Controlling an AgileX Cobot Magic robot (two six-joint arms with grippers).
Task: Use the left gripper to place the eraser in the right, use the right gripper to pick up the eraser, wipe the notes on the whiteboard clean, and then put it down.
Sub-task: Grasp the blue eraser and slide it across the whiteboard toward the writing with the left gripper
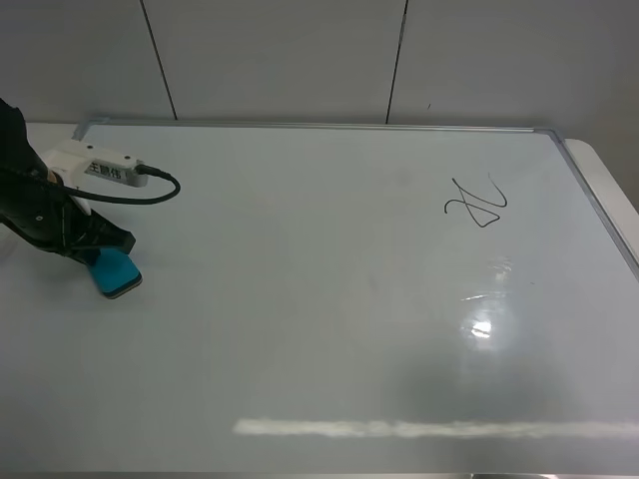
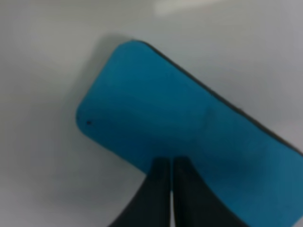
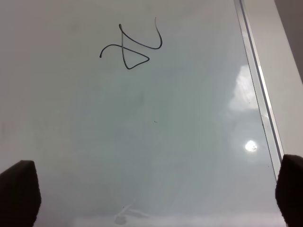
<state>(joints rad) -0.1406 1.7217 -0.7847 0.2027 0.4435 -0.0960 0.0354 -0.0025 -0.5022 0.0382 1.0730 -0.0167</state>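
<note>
At one whiteboard [image 1: 300, 329], one eraser [image 1: 118, 272], one scribble [image 1: 476, 205] — left fingers [image 2: 158, 201] pressed together, right fingers [image 3: 19, 189] spread.

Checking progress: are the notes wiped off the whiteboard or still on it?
Still on: the black notes show whole on the whiteboard, unsmeared.

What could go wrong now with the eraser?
The left gripper is shut, its tips pinching the eraser, so it might slip aside or spin if pushed. The notes sit far across the whiteboard, ahead of the open right gripper, so the trip is long and it could stray.
</note>
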